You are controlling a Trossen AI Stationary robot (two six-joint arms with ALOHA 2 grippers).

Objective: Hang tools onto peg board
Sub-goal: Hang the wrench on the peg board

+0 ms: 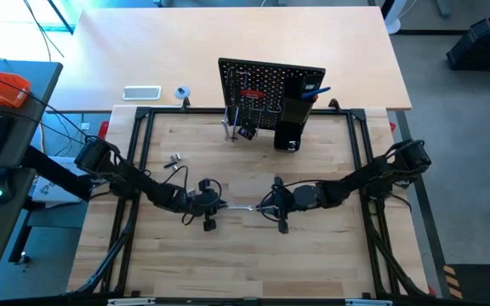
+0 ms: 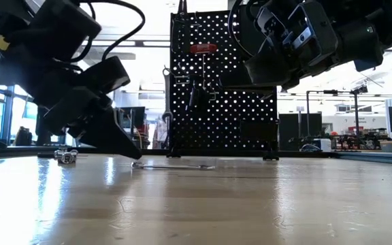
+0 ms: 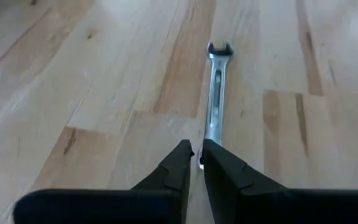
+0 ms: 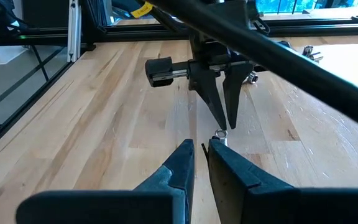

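Silver steel is what you are working with: the wrench (image 1: 243,206) lies flat on the wooden table (image 1: 313,272), midway between your two grippers and well in front of the peg board (image 1: 266,89). Your left gripper (image 1: 220,204) is down at one end of it, fingers nearly closed with only a slim gap; the left wrist view shows the wrench (image 3: 215,99) running away from the fingertips, its near end at or just under them, so you cannot tell whether it is truly pinched. Your right gripper (image 1: 266,207) sits near the other end, its fingers also narrow and holding nothing.

Likely trouble, as a judgement: a thin flat tool on smooth wood may slide or spin away instead of lifting, and a shallow end grip could let it droop or drop. Both grippers face each other closely, so a forward push from either risks a collision.

Open tabletop lies behind both arms toward the near edge, and between the wrench and the board. A small metal piece (image 1: 173,159) rests off to the left side. Tools already hang on the board, so free hooks look limited.
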